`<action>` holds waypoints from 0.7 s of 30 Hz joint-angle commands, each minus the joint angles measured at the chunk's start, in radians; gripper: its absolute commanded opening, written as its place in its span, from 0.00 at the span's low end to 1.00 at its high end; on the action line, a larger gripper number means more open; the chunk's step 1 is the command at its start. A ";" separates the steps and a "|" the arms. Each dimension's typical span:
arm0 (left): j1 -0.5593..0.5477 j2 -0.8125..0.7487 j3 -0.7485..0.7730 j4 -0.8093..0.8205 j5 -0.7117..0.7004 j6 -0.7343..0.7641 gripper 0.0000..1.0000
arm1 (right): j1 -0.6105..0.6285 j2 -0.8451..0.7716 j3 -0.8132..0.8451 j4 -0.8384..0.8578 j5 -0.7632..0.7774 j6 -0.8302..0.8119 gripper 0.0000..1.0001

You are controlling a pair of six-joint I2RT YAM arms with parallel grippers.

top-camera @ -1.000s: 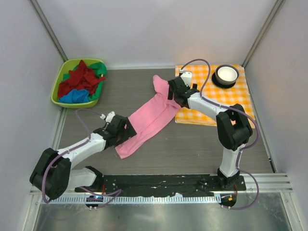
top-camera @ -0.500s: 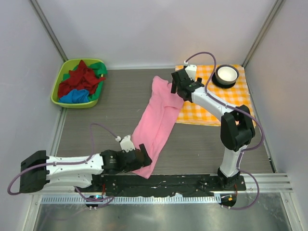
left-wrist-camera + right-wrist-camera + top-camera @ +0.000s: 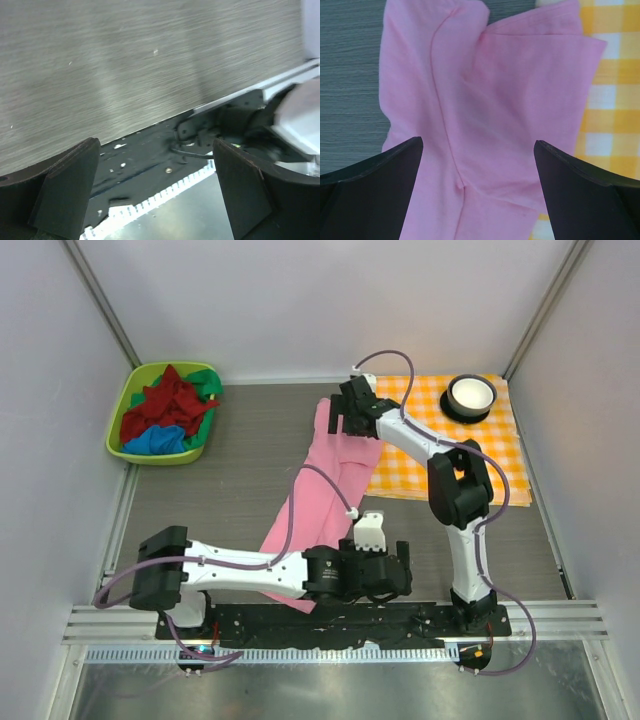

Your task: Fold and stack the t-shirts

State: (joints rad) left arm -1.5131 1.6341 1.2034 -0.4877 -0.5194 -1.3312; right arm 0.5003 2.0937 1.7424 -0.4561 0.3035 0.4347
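A light pink t-shirt (image 3: 325,475) lies in a long diagonal strip from the checked cloth's edge to the table's near edge. My right gripper (image 3: 338,420) hovers open over its far end. In the right wrist view the pink cloth (image 3: 485,100) fills the space below the wide-apart jaws (image 3: 477,150), and nothing is gripped. My left gripper (image 3: 398,575) is raised over the near edge, right of the shirt's near end. It is open (image 3: 155,165), with only bare table and the black base plate (image 3: 145,160) between its fingers. Dark red (image 3: 165,405), green (image 3: 205,380) and blue (image 3: 155,440) t-shirts are heaped in the green basket (image 3: 125,400).
An orange-and-white checked cloth (image 3: 480,450) covers the far right and lies partly under the pink shirt's edge (image 3: 612,100). A white bowl (image 3: 470,393) on a dark saucer stands at its far corner. The enclosure walls stand close on three sides.
My left arm swung right along the near edge, away from the shirt's near end. My right gripper shifted left over the shirt's far end. The pink shirt now lies straighter and steeper.
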 commanded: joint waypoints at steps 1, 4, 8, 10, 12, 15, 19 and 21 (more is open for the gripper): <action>-0.007 -0.085 0.152 -0.092 -0.166 0.188 1.00 | 0.001 0.042 0.095 0.065 -0.170 -0.073 1.00; 0.030 -0.193 0.191 -0.190 -0.252 0.262 1.00 | 0.000 0.054 0.131 0.092 -0.205 -0.073 1.00; 0.141 -0.354 0.105 -0.200 -0.205 0.311 1.00 | 0.001 0.095 0.207 0.082 -0.257 -0.048 1.00; 0.224 -0.416 0.034 -0.203 -0.169 0.325 1.00 | 0.001 0.117 0.232 0.083 -0.289 -0.034 1.00; 0.314 -0.496 -0.014 -0.213 -0.140 0.325 1.00 | 0.001 0.135 0.241 0.092 -0.325 -0.013 1.00; 0.420 -0.574 -0.102 -0.209 -0.108 0.328 1.00 | 0.006 0.156 0.241 0.115 -0.336 -0.005 0.99; 0.514 -0.614 -0.176 -0.203 -0.056 0.355 1.00 | 0.006 0.215 0.266 0.137 -0.340 -0.001 1.00; 0.559 -0.619 -0.200 -0.187 -0.048 0.369 1.00 | 0.006 0.239 0.290 0.146 -0.353 0.004 1.00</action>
State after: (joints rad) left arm -1.0195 1.0302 1.0374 -0.6838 -0.6075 -1.0096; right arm 0.5018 2.2795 1.9686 -0.3565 -0.0093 0.4217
